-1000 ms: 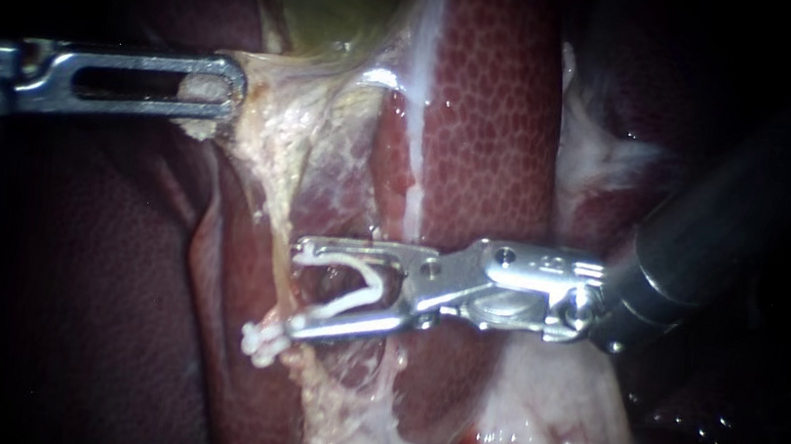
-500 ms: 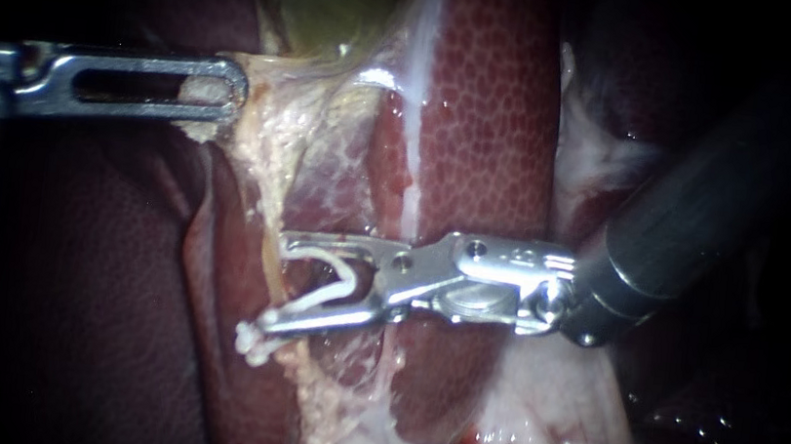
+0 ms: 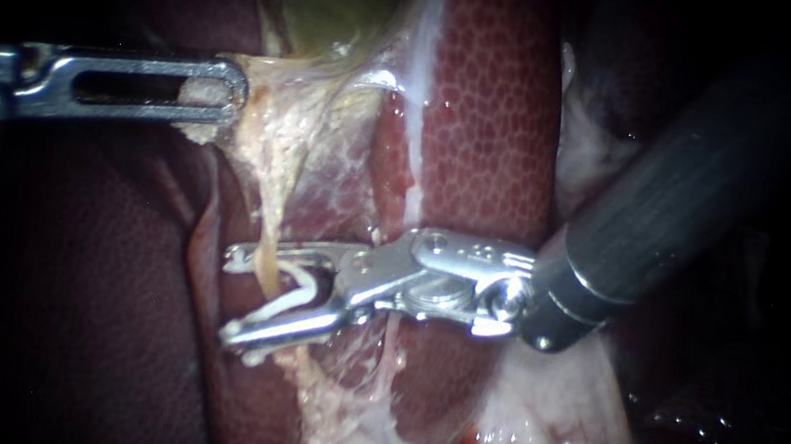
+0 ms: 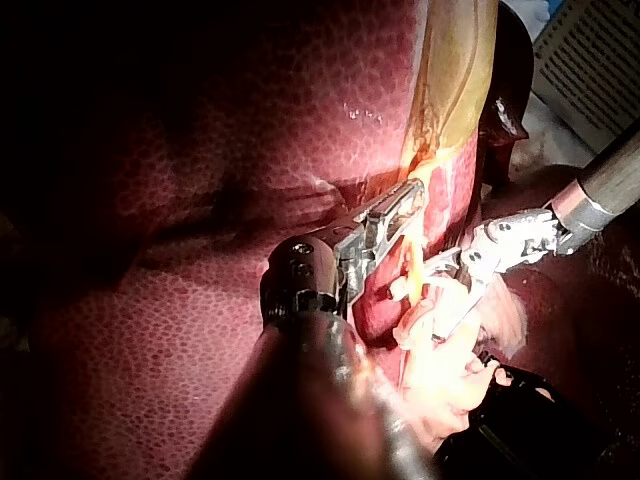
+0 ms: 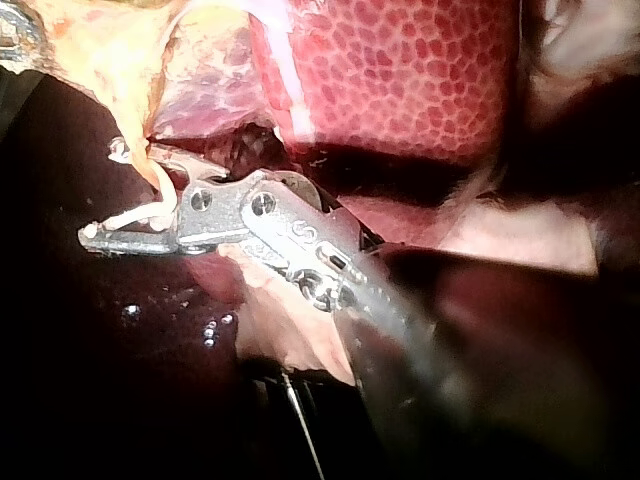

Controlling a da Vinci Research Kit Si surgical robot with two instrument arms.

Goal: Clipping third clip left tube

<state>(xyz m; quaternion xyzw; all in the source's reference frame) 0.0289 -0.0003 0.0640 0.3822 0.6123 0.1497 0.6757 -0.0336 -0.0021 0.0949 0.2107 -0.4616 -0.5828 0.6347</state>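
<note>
A thin yellowish tube (image 3: 266, 228) runs down from the gallbladder (image 3: 340, 0) along the left edge of the dissected tissue. My right instrument (image 3: 236, 296) comes in from the upper right, and its jaws stand apart on a white clip (image 3: 296, 285) that sits astride the tube. In the right wrist view the clip (image 5: 140, 215) lies between those jaws (image 5: 110, 195), with the tube (image 5: 150, 172) crossing them. My left instrument (image 3: 217, 95) is shut on pale tissue below the gallbladder and holds it out to the left. The left wrist view shows its jaws (image 4: 405, 205) beside my right instrument (image 4: 455, 295).
Mottled red liver (image 3: 495, 115) lies right of the tube, behind my right instrument's jaws. A dark lobe (image 3: 67, 266) fills the lower left. Pale fatty tissue (image 3: 490, 438) bulges at the bottom. The right instrument's black shaft (image 3: 672, 202) crosses the upper right.
My right instrument has slid left with the clip, from beside the tube to astride it. Its jaws stand slightly closer together. The left instrument has not moved.
</note>
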